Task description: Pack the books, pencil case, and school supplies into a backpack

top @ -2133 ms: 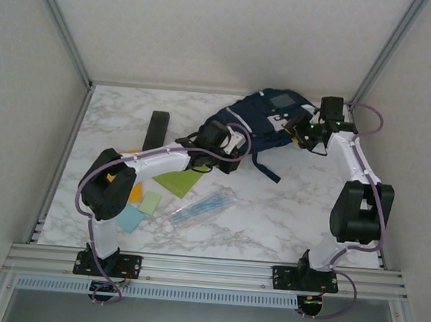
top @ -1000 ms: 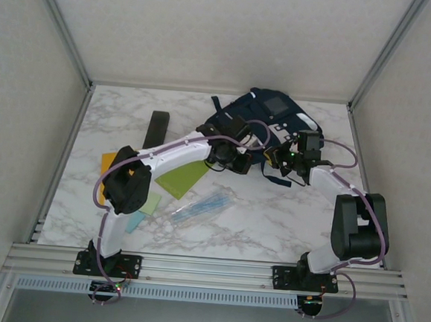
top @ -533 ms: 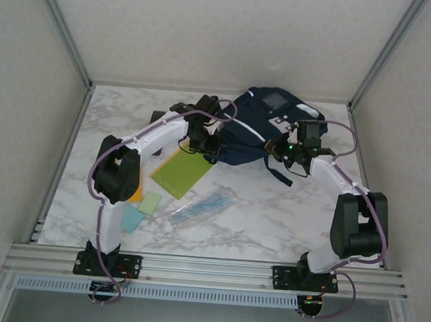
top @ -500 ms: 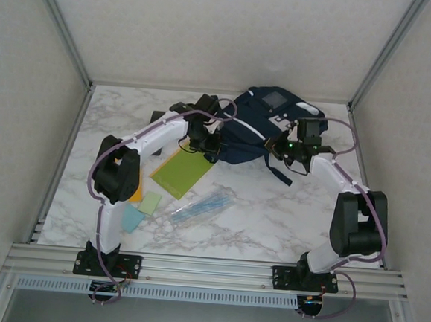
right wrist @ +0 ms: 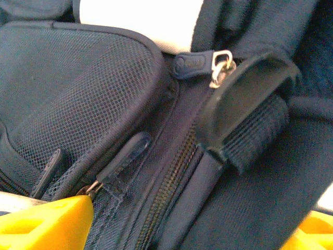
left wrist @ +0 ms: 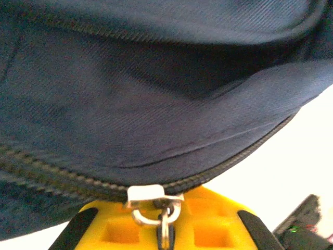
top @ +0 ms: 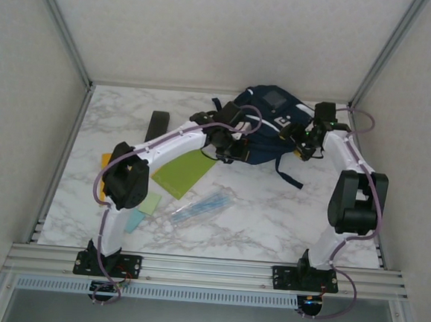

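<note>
The navy backpack [top: 267, 124] lies at the back of the table. My left gripper [top: 228, 142] is at its near-left edge, shut on a metal zipper pull [left wrist: 164, 225] between its yellow fingers [left wrist: 213, 229]; the slider [left wrist: 147, 194] sits on the zip just above. My right gripper [top: 308, 141] stands open over the backpack's right side, its yellow fingertips [right wrist: 47, 226] straddling a zip [right wrist: 171, 187] and a padded handle [right wrist: 244, 99], holding nothing. The lime-green notebook [top: 181, 172] lies flat under the left arm, with the orange booklet [top: 106, 160] at far left. A pale green pad [top: 150, 204] and the clear pencil case [top: 201, 205] are nearer.
A black strap-like bar [top: 157, 126] lies at the back left. A loose backpack strap [top: 289, 174] trails onto the marble table [top: 270, 225]. Metal frame posts and white walls close in the sides and back. A rubber zipper tab [right wrist: 125, 156] lies near my right gripper's left finger.
My right gripper has opened and moved back and to the right. My left gripper, still shut on the zipper pull, has moved right along the backpack, which has shifted slightly.
</note>
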`<state>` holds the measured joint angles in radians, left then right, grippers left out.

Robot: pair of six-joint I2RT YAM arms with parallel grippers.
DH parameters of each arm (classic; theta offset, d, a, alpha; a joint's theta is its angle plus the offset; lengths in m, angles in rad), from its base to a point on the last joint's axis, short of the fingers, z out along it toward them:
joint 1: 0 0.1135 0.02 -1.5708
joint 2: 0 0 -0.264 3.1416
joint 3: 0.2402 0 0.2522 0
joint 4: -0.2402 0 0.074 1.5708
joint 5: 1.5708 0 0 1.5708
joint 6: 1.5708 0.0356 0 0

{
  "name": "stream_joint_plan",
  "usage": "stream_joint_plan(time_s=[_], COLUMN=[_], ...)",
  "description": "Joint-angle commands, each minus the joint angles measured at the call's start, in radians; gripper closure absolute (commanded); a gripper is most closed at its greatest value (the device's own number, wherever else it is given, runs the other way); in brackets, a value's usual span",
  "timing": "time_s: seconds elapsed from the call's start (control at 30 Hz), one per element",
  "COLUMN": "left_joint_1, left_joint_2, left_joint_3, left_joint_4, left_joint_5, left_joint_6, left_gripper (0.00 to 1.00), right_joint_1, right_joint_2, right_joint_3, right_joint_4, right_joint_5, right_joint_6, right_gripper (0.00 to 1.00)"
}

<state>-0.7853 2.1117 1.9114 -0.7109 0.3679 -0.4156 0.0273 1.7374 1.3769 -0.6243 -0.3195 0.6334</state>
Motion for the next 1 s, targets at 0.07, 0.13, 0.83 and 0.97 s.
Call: stream_joint_plan(time_s=[0.07, 0.13, 0.83, 0.97], left_joint_1=[-0.070, -0.074, -0.129, -0.088], left_joint_2=[0.073, 0.092, -0.044, -0.030], left_joint_3=[0.207, 0.246, 0.090, 0.148], left_joint_4=[0.089, 0.089, 0.066, -0.061], left_joint_5=[0.076, 0.079, 0.176, 0.110], left_joint_6=[-0.088, -0.098, -0.116, -0.032], left_gripper=[1.00, 1.00, 1.00, 1.00], right_joint_1=[0.021, 0.021, 0.107, 0.122], right_joint_2=[-0.275, -0.369, -0.292, -0.292], right_joint_3=[-0.136, -0.217, -0.491, -0.486], right_joint_4=[-0.047, -0.016, 0.458, 0.408], right_joint_5=[-0.024, -0.063, 0.013, -0.020], right_joint_6=[0.093, 0.154, 0.456, 0.264], right_gripper=[0.21, 0.18, 0.77, 1.00])
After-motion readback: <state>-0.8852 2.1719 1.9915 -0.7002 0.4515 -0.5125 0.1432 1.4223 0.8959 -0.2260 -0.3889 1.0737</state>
